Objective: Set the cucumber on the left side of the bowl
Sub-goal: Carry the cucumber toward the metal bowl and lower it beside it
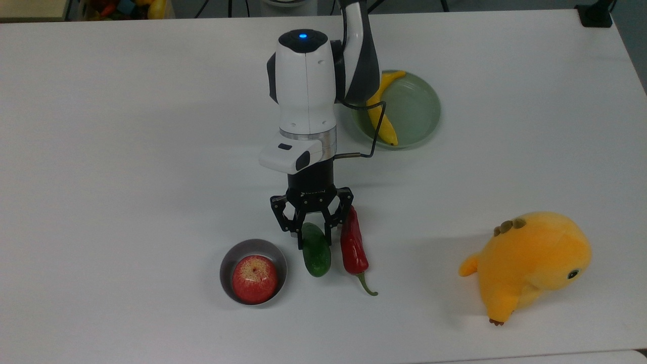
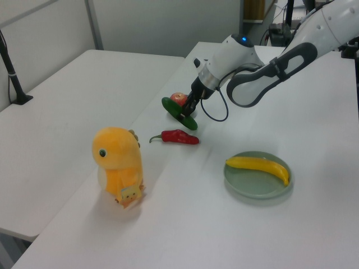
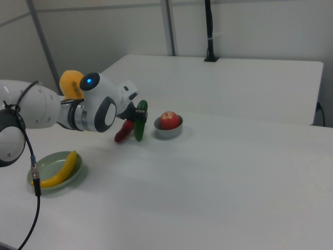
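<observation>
One Franka gripper [image 1: 313, 241] carries the cucumber [image 1: 316, 256], its fingers closed around the middle so the fruit hangs tilted. In the top view the cucumber lies between the grey bowl [image 1: 227, 259], which holds a red apple [image 1: 255, 278], and the red chili pepper [image 1: 353, 246], near both. Whether it touches the white table [image 1: 101, 151] cannot be told. Judged step: transport ending, placement beginning. The next move appears to call for lowering the cucumber to the table, then parting the fingers and withdrawing without brushing the chili pepper.
</observation>
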`<action>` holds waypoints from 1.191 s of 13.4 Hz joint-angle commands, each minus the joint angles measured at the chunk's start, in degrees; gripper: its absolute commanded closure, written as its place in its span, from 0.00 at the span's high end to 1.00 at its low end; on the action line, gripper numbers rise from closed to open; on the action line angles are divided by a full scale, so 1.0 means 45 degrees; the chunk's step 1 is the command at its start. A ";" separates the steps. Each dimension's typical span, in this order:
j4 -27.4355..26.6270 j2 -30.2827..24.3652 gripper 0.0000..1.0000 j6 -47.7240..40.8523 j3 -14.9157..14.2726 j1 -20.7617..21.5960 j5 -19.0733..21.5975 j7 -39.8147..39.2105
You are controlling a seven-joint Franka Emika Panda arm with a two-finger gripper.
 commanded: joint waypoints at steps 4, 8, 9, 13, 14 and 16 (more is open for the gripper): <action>0.1131 0.0939 0.25 0.0277 -0.0080 -0.0012 -0.0702 0.0157; 0.1189 0.0920 0.40 0.0296 -0.0178 -0.0090 -0.0683 0.0157; 0.1209 0.0900 0.40 0.0296 -0.0217 -0.0110 -0.0683 0.0177; 0.1209 0.0822 0.47 0.0296 -0.0217 -0.0247 -0.0702 0.0196; 0.1209 0.0803 0.48 0.0296 -0.0217 -0.0247 -0.0702 0.0196; 0.1171 0.0783 0.61 0.0277 -0.0217 -0.0227 -0.0702 0.0216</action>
